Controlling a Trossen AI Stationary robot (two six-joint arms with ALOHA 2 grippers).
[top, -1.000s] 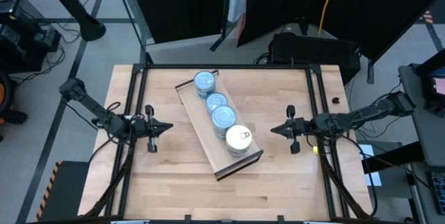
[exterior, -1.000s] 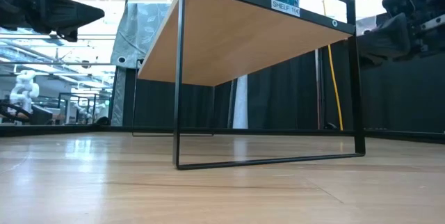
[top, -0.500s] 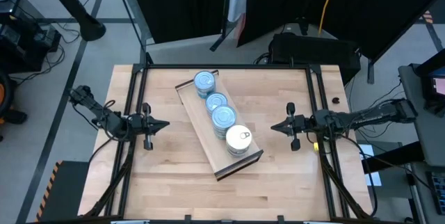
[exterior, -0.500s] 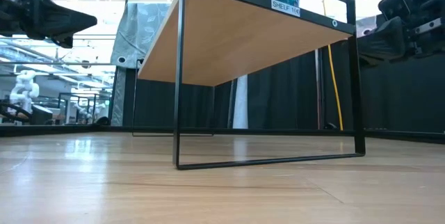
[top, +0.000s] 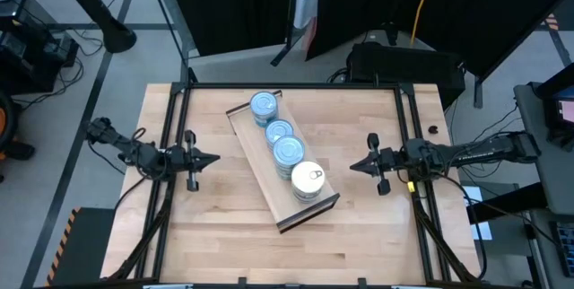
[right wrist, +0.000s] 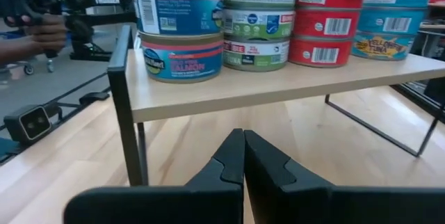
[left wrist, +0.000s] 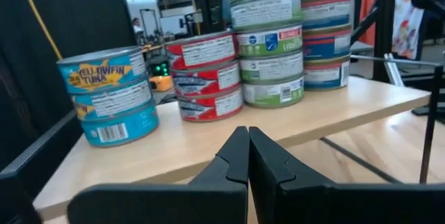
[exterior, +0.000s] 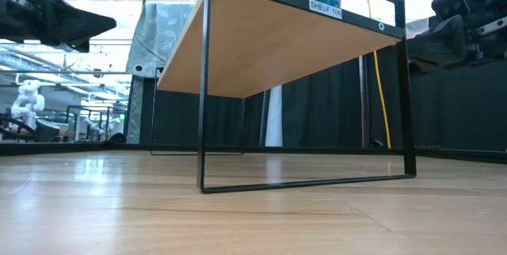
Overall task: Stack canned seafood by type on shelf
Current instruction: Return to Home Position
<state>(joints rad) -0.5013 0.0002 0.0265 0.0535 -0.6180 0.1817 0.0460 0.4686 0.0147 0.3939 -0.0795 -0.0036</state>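
Though both point inward from opposite table (top: 224, 235) edges, the left pincer (top: 213, 158) and right pincer (top: 352, 167) are clenched, fingertips pressed together, grasping nothing. Between them, well apart from either, the shelf (top: 273, 177) sits diagonally on the table, bearing the tins (top: 288, 150) in four stacks along its length.

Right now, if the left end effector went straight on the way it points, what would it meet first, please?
Probably the shelf: the left end effector points at its long side, with nothing in between. Its height is unclear, so it may strike the board's edge or the middle tins on top.
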